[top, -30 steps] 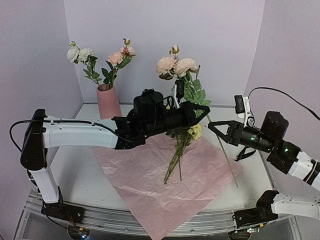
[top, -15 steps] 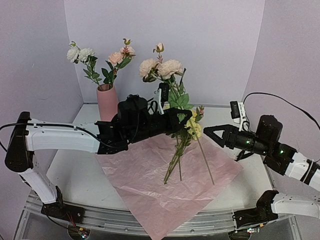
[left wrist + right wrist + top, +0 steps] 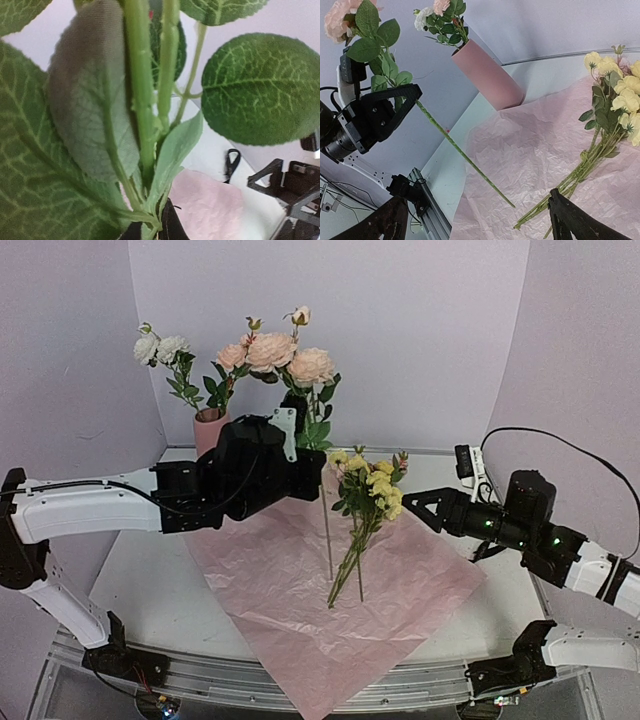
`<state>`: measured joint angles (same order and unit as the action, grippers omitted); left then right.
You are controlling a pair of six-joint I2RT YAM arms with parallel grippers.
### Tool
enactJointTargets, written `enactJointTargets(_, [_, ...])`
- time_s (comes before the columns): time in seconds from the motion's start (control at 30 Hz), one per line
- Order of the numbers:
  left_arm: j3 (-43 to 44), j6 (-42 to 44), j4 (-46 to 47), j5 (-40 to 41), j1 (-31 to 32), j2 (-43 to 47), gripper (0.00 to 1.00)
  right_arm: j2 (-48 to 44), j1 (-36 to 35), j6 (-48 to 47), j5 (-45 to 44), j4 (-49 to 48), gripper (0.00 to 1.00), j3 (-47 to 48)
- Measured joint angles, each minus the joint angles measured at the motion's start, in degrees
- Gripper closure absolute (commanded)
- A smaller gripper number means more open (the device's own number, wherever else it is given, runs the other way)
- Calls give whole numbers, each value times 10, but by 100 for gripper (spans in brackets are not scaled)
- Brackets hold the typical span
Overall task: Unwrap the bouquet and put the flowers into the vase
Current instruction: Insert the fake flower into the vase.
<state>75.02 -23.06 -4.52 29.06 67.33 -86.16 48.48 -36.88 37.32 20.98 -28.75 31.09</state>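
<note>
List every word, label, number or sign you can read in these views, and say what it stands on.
None: no text can be read in any view.
The vase is plain, and the pink paper is unprinted.
The white block on the right arm is too small to show any marking.

**Desk:** What does the room look like from your feed?

**Me:** From the overhead camera I see three plain lilac panels boxing the work area in. The back wall (image 3: pixel 430 330) meets the left wall (image 3: pixel 60 390) and the right wall (image 3: pixel 590 360) at straight vertical seams.

**Desk:** And the furniture?

**Me:** I've got one white table (image 3: pixel 140 580), pushed up against the back wall. A ribbed aluminium rail (image 3: pixel 220 668) runs along its near edge.

**Desk:** How's the light?

**Me:** It's soft and even. I can make out only faint shadows on the panels, and the tabletop has a mild sheen.
</note>
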Motion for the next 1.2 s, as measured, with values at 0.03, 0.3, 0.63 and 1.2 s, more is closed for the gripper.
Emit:
enactJointTargets(0.03, [0,15,-11,17,0,6,98,1,0,0,-2,0,2,0])
enactJointTargets(0.3, [22,150,-47,140,0,39,100,7,0,3,-10,0,2,0])
enactJointTargets(0.63, [61,290,-26,222,-21,59,100,10,0,4,-15,4,2,1])
enactJointTargets(1.2, [226,425,118,178,-116,90,100,0,0,12,-33,39,2,19])
